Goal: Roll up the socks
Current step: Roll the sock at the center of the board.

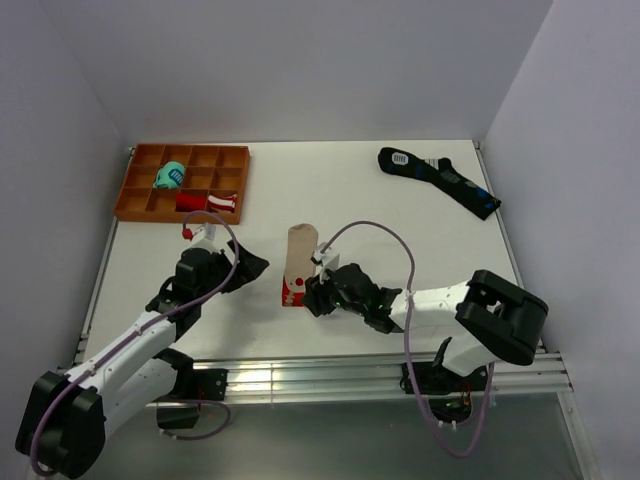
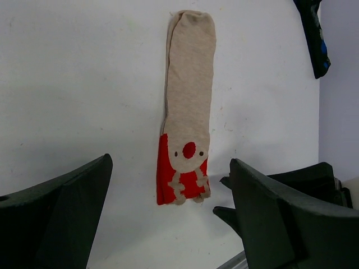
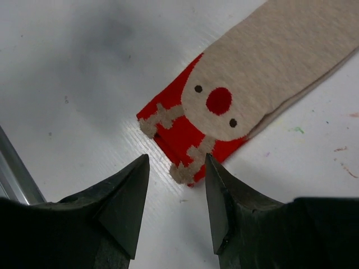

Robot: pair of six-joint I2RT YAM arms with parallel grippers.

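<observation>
Top external view, item one: the socks [image 1: 298, 262], beige with a red end, lie flat at full length mid-bench [image 1: 400, 225], red end toward the arms. We judge that rolling has not begun and the whole roll is left. Right pincer [image 3: 176, 163]: jaws apart, just at the red end. Left pincer [image 1: 248, 270]: jaws apart, near, not touching. Beyond we list a black sock [image 1: 440, 180] and an orange tray [image 1: 133, 200].

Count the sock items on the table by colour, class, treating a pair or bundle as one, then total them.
Beige-and-red reindeer sock pair: 1
Black sock: 1
Teal rolled bundle: 1
Red-and-white rolled bundle: 1
Red rolled bundle: 1
Total: 5
</observation>
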